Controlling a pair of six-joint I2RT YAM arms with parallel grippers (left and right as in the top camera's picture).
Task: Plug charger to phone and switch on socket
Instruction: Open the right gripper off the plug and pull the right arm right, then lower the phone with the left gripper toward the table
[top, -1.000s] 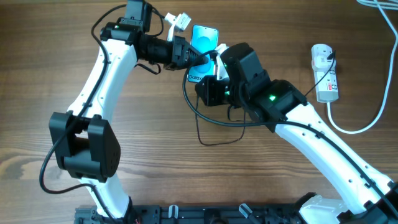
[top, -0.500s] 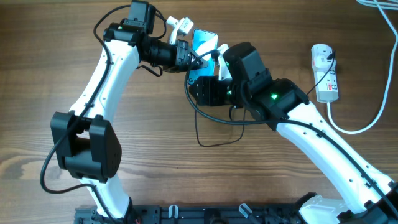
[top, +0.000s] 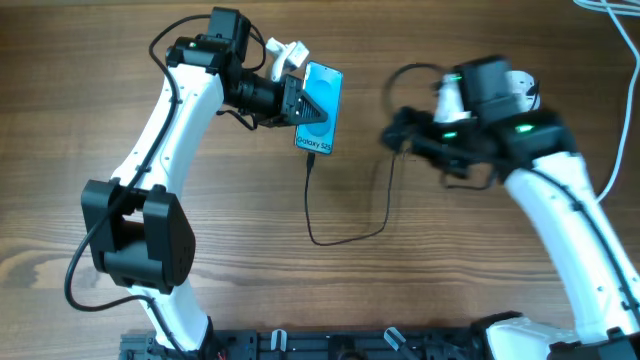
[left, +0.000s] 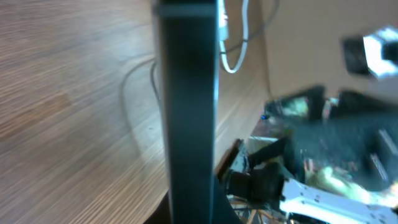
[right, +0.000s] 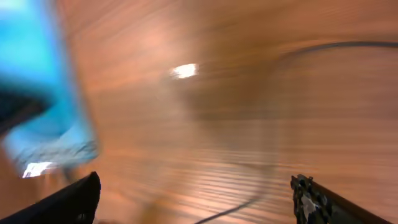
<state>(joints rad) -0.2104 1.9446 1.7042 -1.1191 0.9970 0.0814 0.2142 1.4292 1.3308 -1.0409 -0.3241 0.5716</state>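
Wooden tabletop (top: 260, 300), reached over by two arms.
The phone (top: 322, 100), marked "Galaxy S25", was pinched by the left jaws at the end of the bent, outstretched left arm (top: 180, 110). The charger (top: 345, 241) was seen touching its lower end and looping towards the blurred right arm (top: 560, 200), whose jaws were spread and empty.
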